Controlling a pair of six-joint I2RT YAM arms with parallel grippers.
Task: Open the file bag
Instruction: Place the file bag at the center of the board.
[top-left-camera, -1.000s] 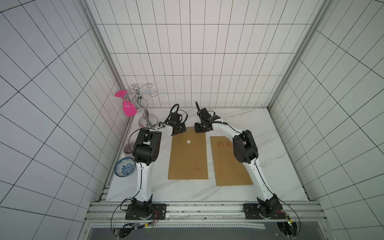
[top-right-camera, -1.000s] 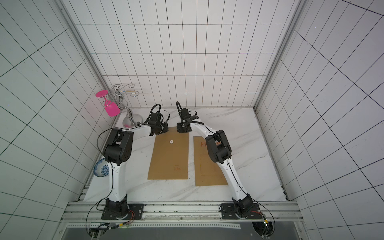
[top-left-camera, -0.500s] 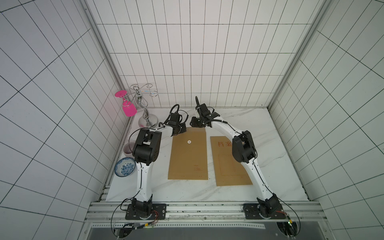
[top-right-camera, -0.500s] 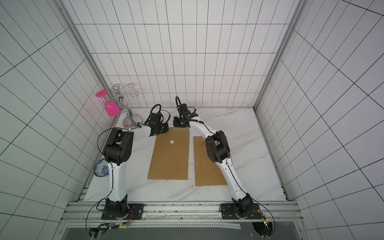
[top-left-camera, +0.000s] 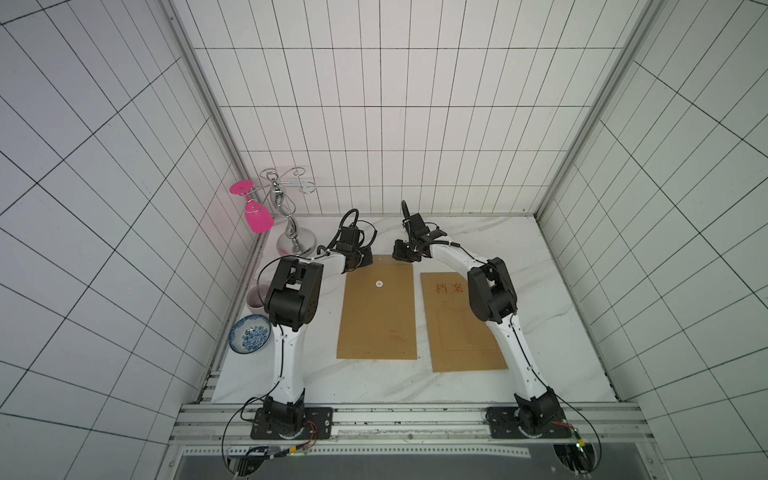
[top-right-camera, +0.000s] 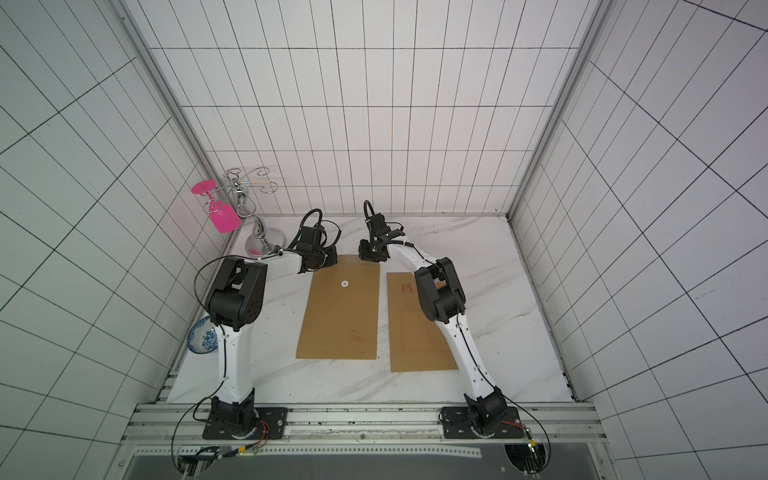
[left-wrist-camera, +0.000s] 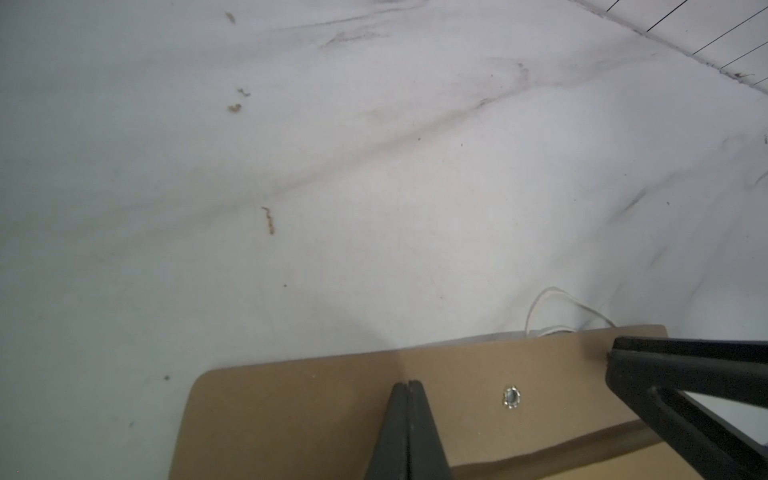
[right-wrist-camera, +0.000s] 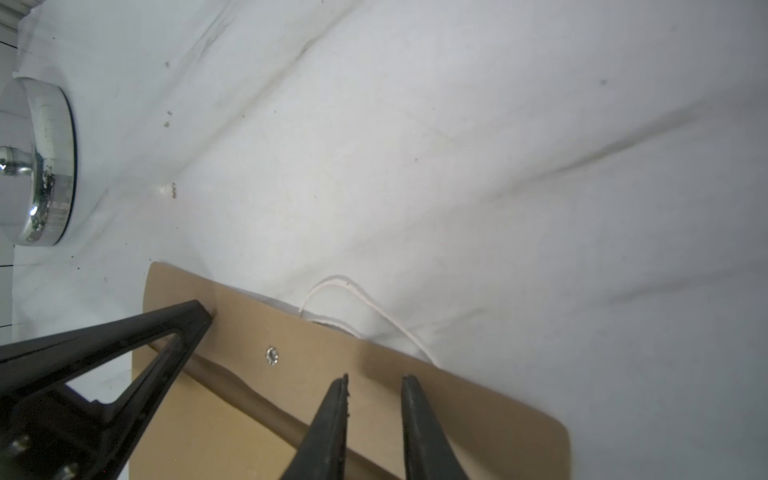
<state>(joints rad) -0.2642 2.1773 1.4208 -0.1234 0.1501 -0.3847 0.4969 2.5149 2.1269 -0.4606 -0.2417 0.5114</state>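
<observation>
The brown file bag (top-left-camera: 376, 320) (top-right-camera: 338, 316) lies flat at the table's middle, a white button disc (top-left-camera: 379, 284) near its far end. Its flap (left-wrist-camera: 311, 399) (right-wrist-camera: 457, 407) is folded out flat toward the back wall, showing a metal rivet (left-wrist-camera: 511, 397) and a loose white string (right-wrist-camera: 353, 291) beyond its edge. My left gripper (top-left-camera: 365, 259) (left-wrist-camera: 408, 382) is shut, its tips resting on the flap left of the rivet. At the flap's other end my right gripper (top-left-camera: 401, 253) (right-wrist-camera: 376, 378) is open by a narrow gap, with only flap paper showing between the fingers.
A second brown file bag (top-left-camera: 461, 328) with red characters lies to the right, partly under my right arm. A chrome glass stand (top-left-camera: 286, 216) (right-wrist-camera: 41, 166) with a hanging pink glass (top-left-camera: 257, 218) stands at the back left. A blue-patterned bowl (top-left-camera: 249, 334) and a cup (top-left-camera: 255, 297) sit along the left wall.
My right gripper rose slightly toward the back wall, then came back down over the flap's right end, its jaws widening and narrowing again. The left arm has stayed put.
</observation>
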